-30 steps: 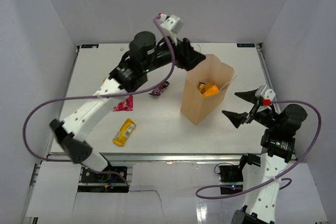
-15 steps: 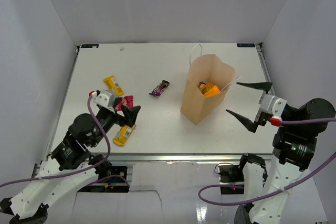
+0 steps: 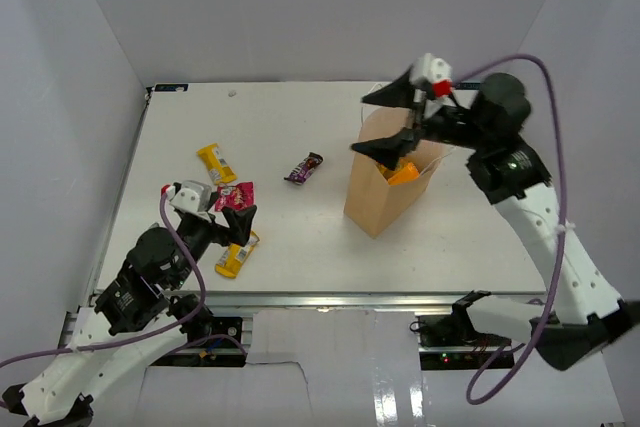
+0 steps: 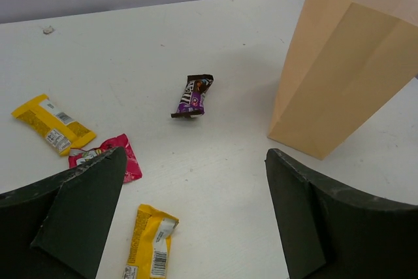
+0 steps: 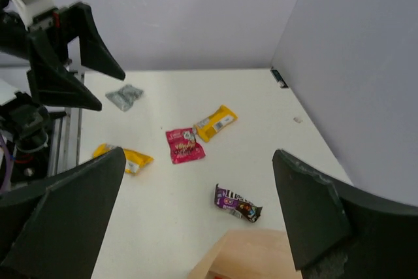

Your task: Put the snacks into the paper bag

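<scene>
The brown paper bag (image 3: 383, 185) stands upright right of centre, with an orange pouch (image 3: 401, 172) inside. My right gripper (image 3: 383, 123) hangs open over its mouth, holding nothing; its wrist view shows the bag's rim (image 5: 248, 256) below. Loose snacks lie to the left: a purple bar (image 3: 303, 168) (image 4: 194, 96) (image 5: 238, 203), a red packet (image 3: 236, 196) (image 5: 185, 145), a far yellow bar (image 3: 216, 162) (image 4: 53, 124) and a near yellow bar (image 3: 236, 254) (image 4: 150, 249). My left gripper (image 3: 230, 222) (image 4: 196, 155) is open and empty, over the red packet and near yellow bar.
White walls close in the table on the left, back and right. An aluminium rail (image 3: 300, 297) runs along the near edge. A small grey crumpled thing (image 5: 124, 96) lies close to the left arm in the right wrist view.
The left arm has drawn back from the bag to the near left, over the loose snacks. The right arm has swung from the right side up over the bag's mouth.
</scene>
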### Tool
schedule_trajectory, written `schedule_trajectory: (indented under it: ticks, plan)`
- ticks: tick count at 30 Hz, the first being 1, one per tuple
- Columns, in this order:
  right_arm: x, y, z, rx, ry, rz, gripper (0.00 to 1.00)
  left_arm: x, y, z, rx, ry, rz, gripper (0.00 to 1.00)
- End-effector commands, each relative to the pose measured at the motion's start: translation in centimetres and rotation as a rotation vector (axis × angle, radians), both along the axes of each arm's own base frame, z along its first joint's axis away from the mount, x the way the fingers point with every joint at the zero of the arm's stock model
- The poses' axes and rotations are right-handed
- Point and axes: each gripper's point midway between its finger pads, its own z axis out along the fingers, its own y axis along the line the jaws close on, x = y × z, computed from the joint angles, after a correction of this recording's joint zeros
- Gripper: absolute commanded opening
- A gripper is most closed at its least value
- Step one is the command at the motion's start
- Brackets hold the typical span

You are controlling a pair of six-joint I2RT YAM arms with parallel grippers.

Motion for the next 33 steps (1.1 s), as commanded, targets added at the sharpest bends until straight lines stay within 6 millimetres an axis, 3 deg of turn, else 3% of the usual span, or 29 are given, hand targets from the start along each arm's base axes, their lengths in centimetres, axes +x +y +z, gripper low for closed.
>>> schedule_trajectory:
  ticks: [1, 2, 3, 4, 5, 7, 9, 10, 15, 19, 22, 33]
  plan:
    - [0.8, 6.7, -1.5, -0.158, -0.005, -0.088, 1.00, 0.1, 1.2, 0.5, -0.017, -0.030, 0.053, 0.98]
    - [0.9, 8.1, -0.8, -0.187, -0.029, -0.103, 0.99, 0.0, 1.3, 0.5, -0.021, -0.033, 0.056, 0.98]
    - [3.5, 9.8, -5.3, -0.327, 0.036, -0.183, 0.99, -0.2, 1.6, 0.7, -0.037, -0.043, 0.061, 0.98]
    - [2.6, 12.1, -6.7, -0.401, -0.005, -0.156, 0.99, -0.2, 1.9, 0.8, -0.045, -0.049, 0.072, 0.98]
    - [4.9, 13.3, -10.3, -0.534, 0.027, -0.253, 0.99, -0.4, 2.5, 0.9, -0.061, -0.062, 0.087, 0.98]
    - [5.3, 15.2, -14.2, -0.696, 0.011, -0.285, 0.95, -0.7, 3.0, 1.2, -0.086, -0.077, 0.100, 0.98]
    - [7.3, 16.2, -19.1, -0.874, -0.001, -0.329, 0.92, -1.0, 3.6, 1.2, -0.105, -0.089, 0.115, 0.98]
    - [7.2, 16.0, -21.0, -0.946, -0.003, -0.301, 0.91, -1.3, 3.9, 1.5, -0.127, -0.103, 0.116, 0.98]
    - [9.1, 16.4, -27.8, -1.165, -0.107, -0.187, 0.98, -1.4, 3.8, 1.5, -0.136, -0.109, 0.104, 0.98]
    - [10.9, 15.3, -31.5, -1.332, -0.224, -0.099, 0.88, -0.9, 2.4, 0.5, -0.095, -0.065, 0.068, 0.98]
    - [12.0, 14.5, -33.9, -1.428, -0.323, -0.023, 0.88, -0.8, 1.8, 0.2, -0.083, -0.049, 0.051, 0.98]
    - [16.6, 17.1, -38.9, -1.460, -0.456, 0.013, 0.89, -1.1, 1.8, 0.5, -0.100, -0.063, 0.035, 0.98]
